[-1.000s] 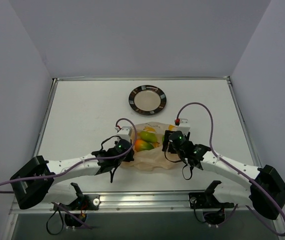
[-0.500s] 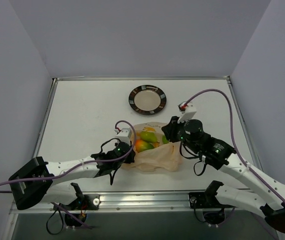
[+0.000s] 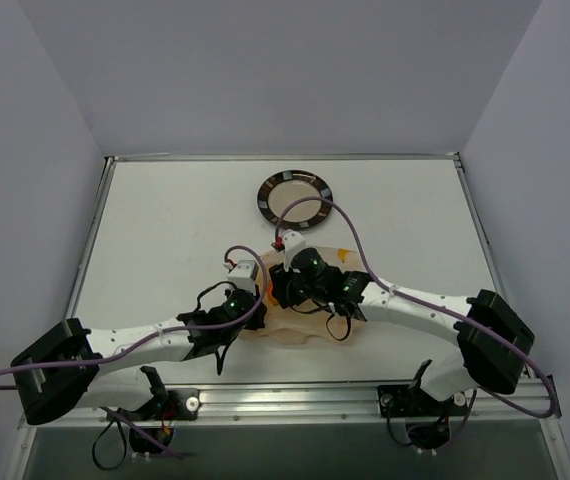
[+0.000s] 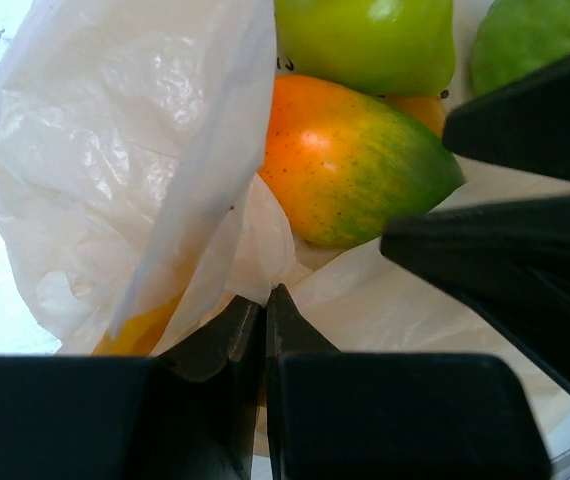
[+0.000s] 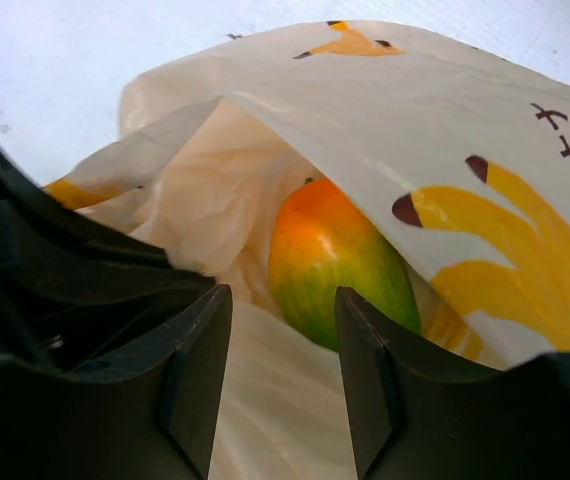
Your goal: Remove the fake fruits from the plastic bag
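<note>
Your left pincer (image 4: 263,320) pinches a fold of the plastic bag (image 4: 115,150), jaws shut on it. Your right pincer (image 5: 283,310), half open and empty, faces the mango (image 5: 335,270) inside the bag on the table (image 5: 65,60). Slide under the flap, straddle its middle, close gently.

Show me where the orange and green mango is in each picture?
Top view: only an orange sliver, probably the mango, shows near the middle, mostly covered.
Left wrist: mango in the middle.
Right wrist: mango in the middle, under the bag flap.
Shared landmark: the bag.
</note>
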